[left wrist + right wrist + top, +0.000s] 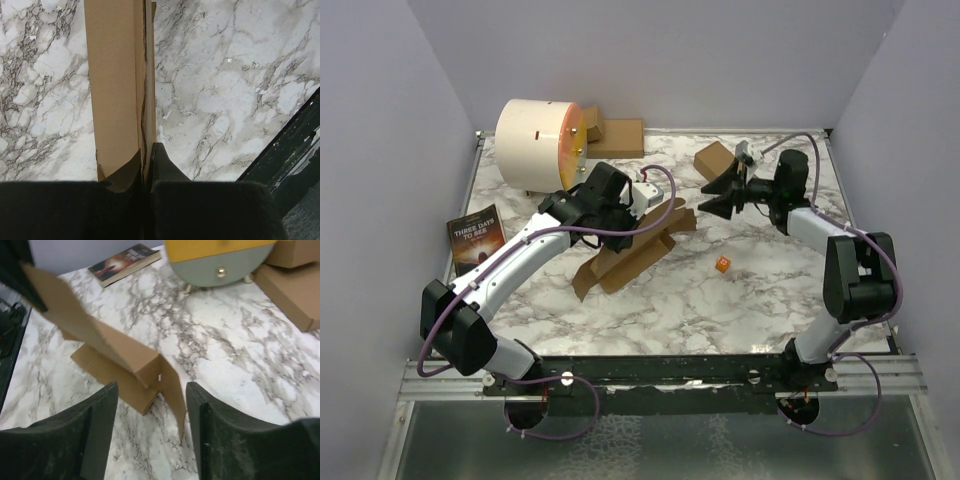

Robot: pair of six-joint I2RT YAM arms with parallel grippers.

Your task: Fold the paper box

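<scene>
1. While the table (750,290) offers plenty of bare marble to press against, it is worth using. The crease will likely come out cleaner if the lower panels lie flat on the surface and are not lifted.
2. The paper box (630,255) lies near the middle of the table, running from near-left to far-right. It is only partly folded: one long wall stands up and the other panels spread out beside it.
3. The left gripper (148,154) is pinched fully closed on the thin top edge of that raised wall. It works best as an anchor, so it should hold firm without twisting, since a twist would probably skew the wall or tear the edge.
4. The right gripper (152,387) stands wide apart and has hold of nothing. It faces the right end of the box, well above the marble.
5. The end flap (172,390) hangs loose ahead of the right fingers (102,435) and, as far as the right wrist view shows, touches neither. The next move seems to be to take or push this flap. Closing squarely across the flap, close to its fold line, should bend it on the score and not buckle it mid-panel.
6. A small orange cube (722,265) sits near the box, apart from it on the near-right side. Any sweep by the right arm ought to pass clear of it.
</scene>
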